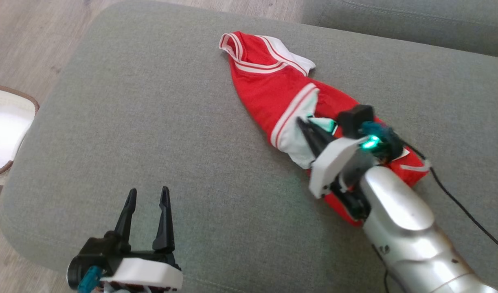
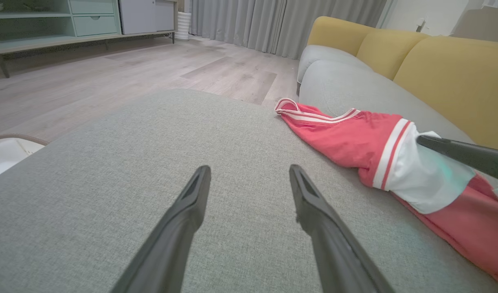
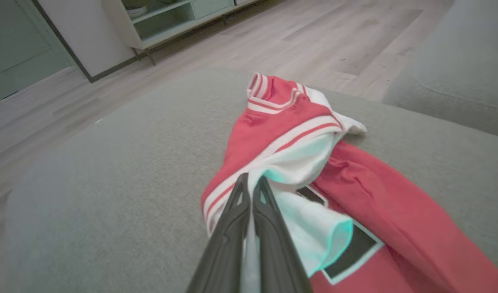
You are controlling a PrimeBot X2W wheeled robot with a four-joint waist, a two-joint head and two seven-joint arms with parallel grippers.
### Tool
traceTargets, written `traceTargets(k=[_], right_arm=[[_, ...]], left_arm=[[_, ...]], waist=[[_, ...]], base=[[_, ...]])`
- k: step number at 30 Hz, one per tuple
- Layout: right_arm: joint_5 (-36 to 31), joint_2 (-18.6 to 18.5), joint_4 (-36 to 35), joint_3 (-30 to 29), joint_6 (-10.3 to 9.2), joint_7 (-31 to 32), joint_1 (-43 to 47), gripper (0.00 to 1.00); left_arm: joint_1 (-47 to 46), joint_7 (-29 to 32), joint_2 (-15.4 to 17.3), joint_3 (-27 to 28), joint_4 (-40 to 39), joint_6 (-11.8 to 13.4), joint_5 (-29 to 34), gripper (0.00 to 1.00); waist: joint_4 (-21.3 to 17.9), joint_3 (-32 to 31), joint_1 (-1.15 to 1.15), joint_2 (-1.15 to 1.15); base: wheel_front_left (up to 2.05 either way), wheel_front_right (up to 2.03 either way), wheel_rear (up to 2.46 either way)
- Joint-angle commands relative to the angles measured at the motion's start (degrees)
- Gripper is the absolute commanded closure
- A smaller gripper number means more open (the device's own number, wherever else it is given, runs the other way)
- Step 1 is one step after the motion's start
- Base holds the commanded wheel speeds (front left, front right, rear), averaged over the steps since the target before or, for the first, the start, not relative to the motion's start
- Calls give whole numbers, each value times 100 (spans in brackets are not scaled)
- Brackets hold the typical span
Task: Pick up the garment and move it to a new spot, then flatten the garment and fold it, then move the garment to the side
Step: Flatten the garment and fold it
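Pinching the garment (image 1: 265, 85) at its white sleeve, the right gripper (image 1: 305, 122) is clamping cloth between its fingers; the left gripper (image 1: 148, 192) is hovering, fingers apart, over the cushion (image 1: 151, 101).

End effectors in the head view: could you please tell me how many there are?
2. The left end effector is open over the cushion at lower left; the right end effector is shut on the garment's white fabric.

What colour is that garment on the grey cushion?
The garment is red with white panels and white stripes; the head view shows it best.
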Motion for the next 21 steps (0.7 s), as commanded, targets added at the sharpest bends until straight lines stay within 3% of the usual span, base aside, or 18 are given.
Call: traceTargets(k=[1,12,14,15,16,21], right_arm=[[130,74,-362,369,-4,-67,-214,100],[1046,74,-1104,2513,-4,703,43,100],[1159,74,-1157,2722,-4,617,25,100],[1206,74,-1174,2815,-4,559,19,39],[1250,74,-1206,2894,-4,465,13,0],[1135,74,-1083,2526,-4,-136,40,0]], left_arm=[[-257,-66,34,232,-144,-16,71,0],[-225,-69,34,359,-212,7,106,0],[-205,-70,36,394,-223,18,109,0],[-193,-70,35,412,-228,21,110,0],[-178,-70,35,430,-230,25,109,0],[-39,-71,53,513,-262,46,117,0]], waist=[[6,-13,0,0],[122,-54,0,0],[133,-70,0,0],[131,-82,0,0],[121,-97,0,0],[-63,-239,0,0]], base=[[0,0,0],[0,0,0],[0,0,0],[0,0,0],[0,0,0],[0,0,0]])
